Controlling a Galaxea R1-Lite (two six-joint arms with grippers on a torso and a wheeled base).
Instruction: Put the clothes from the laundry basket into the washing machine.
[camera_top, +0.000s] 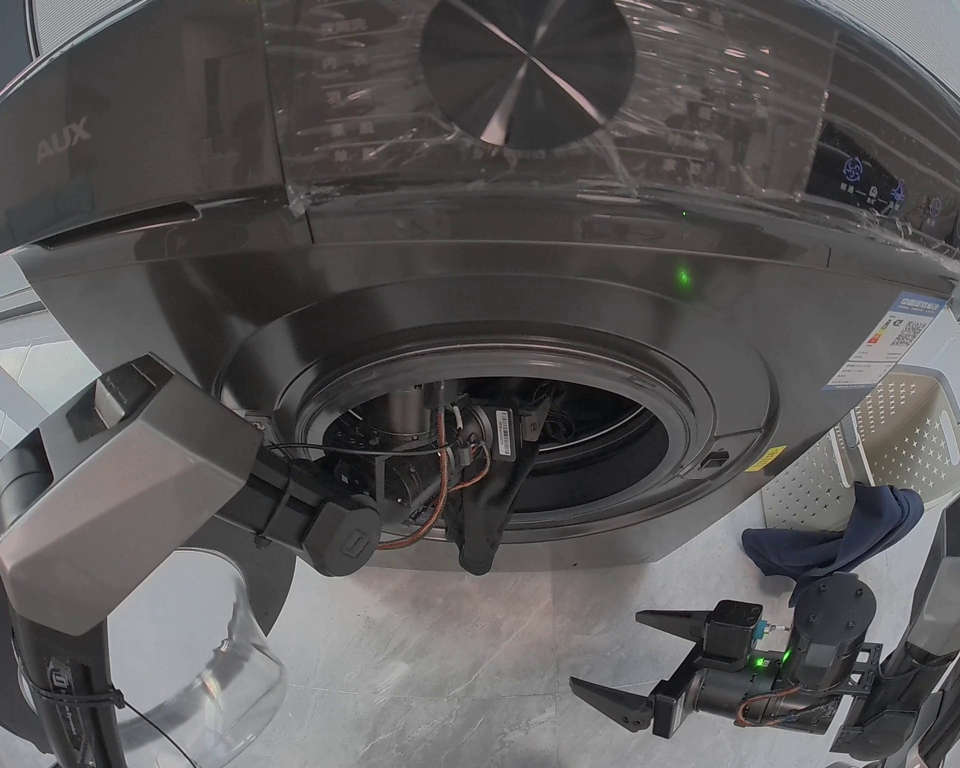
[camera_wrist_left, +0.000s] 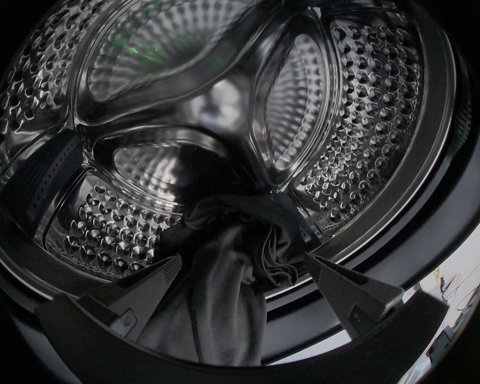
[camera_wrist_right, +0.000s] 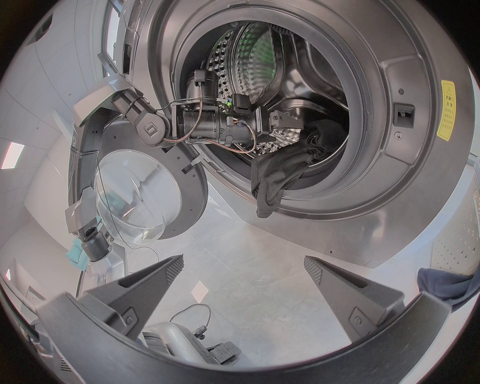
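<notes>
Glass door (camera_top: 200, 660) hangs open at lower left of the head view. Left arm stretches level from mid-left into the washing machine (camera_top: 600, 300) mouth, wrist just past the door rim (camera_top: 620, 515). Left hand (camera_wrist_left: 242, 260) is spread inside the drum (camera_wrist_left: 375, 100), fingers either side of the black garment (camera_wrist_left: 225, 300) and not pinching it. The garment lies half in: bunched on the drum floor, tail draped out over the rim at frame centre. Likely risk: with nothing gripping it, the hanging tail's weight could drag it out onto the floor, or it gets trapped in the seal if the door is shut. Right hand (camera_top: 606, 651) hovers low over the floor at lower right, spread and empty, arm folded back. At far right, a navy garment (camera_top: 860, 530) hangs over the laundry basket (camera_top: 910, 440) edge, not yet loaded.
</notes>
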